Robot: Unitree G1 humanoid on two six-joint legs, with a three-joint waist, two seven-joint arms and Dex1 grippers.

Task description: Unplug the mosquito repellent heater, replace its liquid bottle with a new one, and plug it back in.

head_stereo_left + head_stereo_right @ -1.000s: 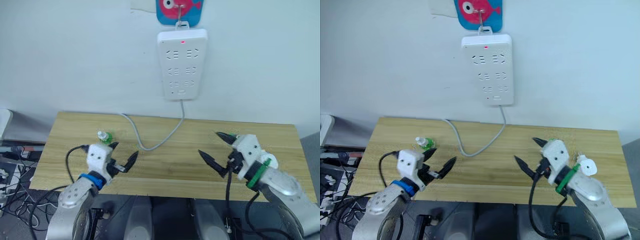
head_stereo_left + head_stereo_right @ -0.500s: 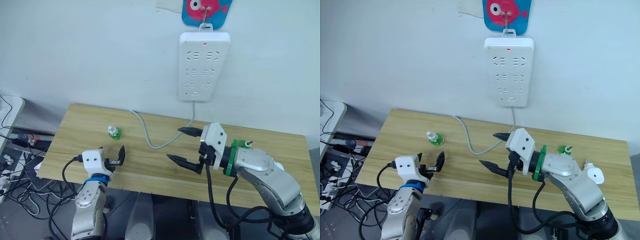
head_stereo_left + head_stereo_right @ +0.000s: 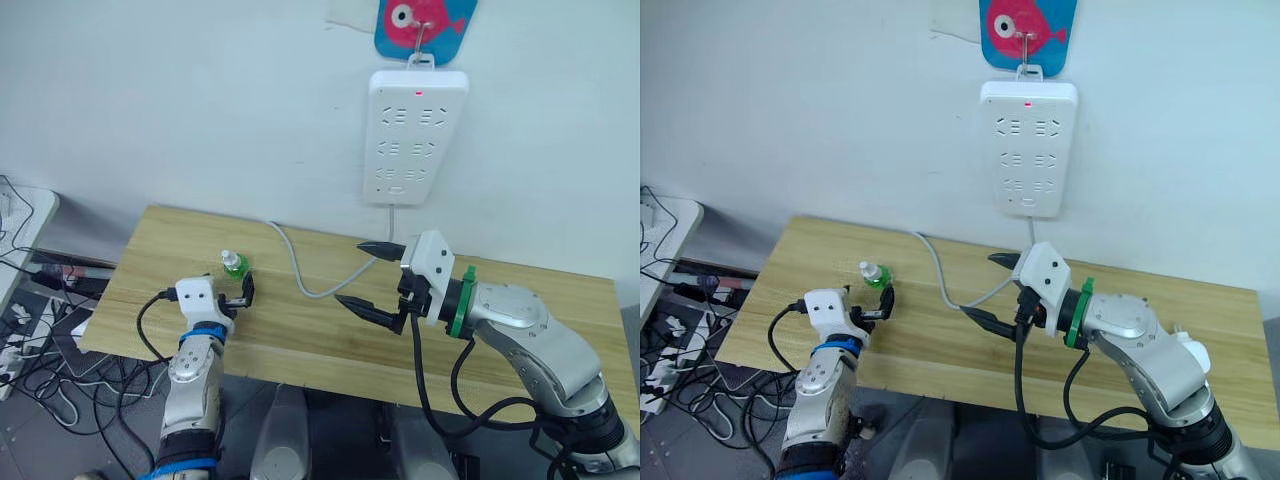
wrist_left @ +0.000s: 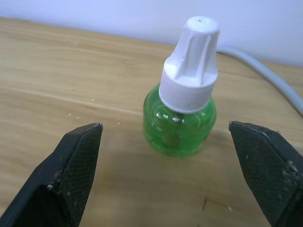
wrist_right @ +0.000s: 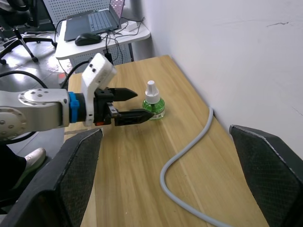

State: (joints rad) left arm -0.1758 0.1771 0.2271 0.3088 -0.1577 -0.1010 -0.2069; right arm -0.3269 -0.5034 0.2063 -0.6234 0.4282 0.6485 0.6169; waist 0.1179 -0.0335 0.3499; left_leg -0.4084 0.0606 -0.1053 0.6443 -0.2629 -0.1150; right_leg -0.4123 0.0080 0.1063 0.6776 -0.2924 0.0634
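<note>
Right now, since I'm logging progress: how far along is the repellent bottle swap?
Done: power strip sockets are bare; the heater seems to lie loose at the table's right end. In hand: left gripper open, fingers framing the green bottle, not gripping. Left: swap, replug.

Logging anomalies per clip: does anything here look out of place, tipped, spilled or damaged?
Nothing stands out. The green bottle stands upright and capped on the table, no spill around it, between the open fingers of the left gripper. The power strip hangs straight, with nothing plugged in.
</note>
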